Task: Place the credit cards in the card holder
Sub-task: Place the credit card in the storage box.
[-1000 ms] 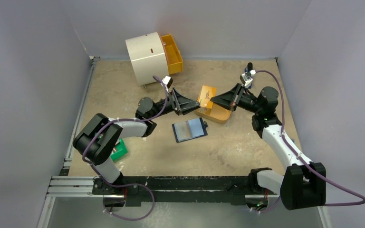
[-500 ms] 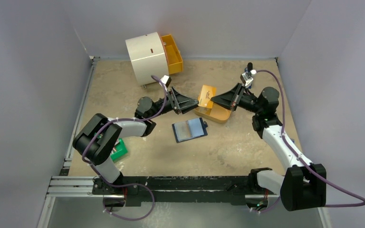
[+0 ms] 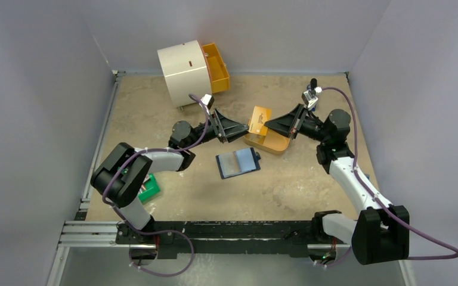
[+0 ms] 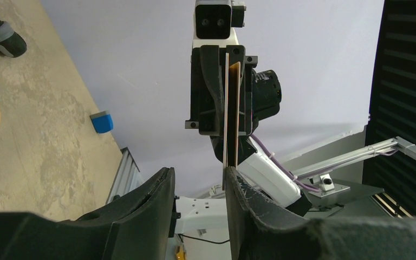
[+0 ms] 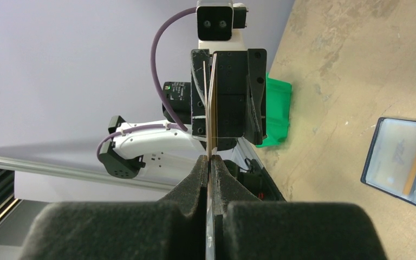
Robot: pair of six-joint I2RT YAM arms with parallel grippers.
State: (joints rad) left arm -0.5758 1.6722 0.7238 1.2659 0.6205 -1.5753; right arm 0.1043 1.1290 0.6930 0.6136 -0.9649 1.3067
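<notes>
The right gripper (image 5: 208, 162) is pinching the credit cards (image 5: 211, 108) edge-on in mid-air, apparently two of them, splaying apart at their free ends. The left gripper (image 4: 199, 184) is facing them with its jaws spread, the cards sitting close to one finger rather than centred in the gap. Closing from here is risking a catch on only one card or a nudge that skews the pair, sending a card down toward the orange tray (image 3: 272, 145) instead of the card holder (image 3: 237, 162), which is lying open on the tabletop (image 3: 310, 190) nearby.
</notes>
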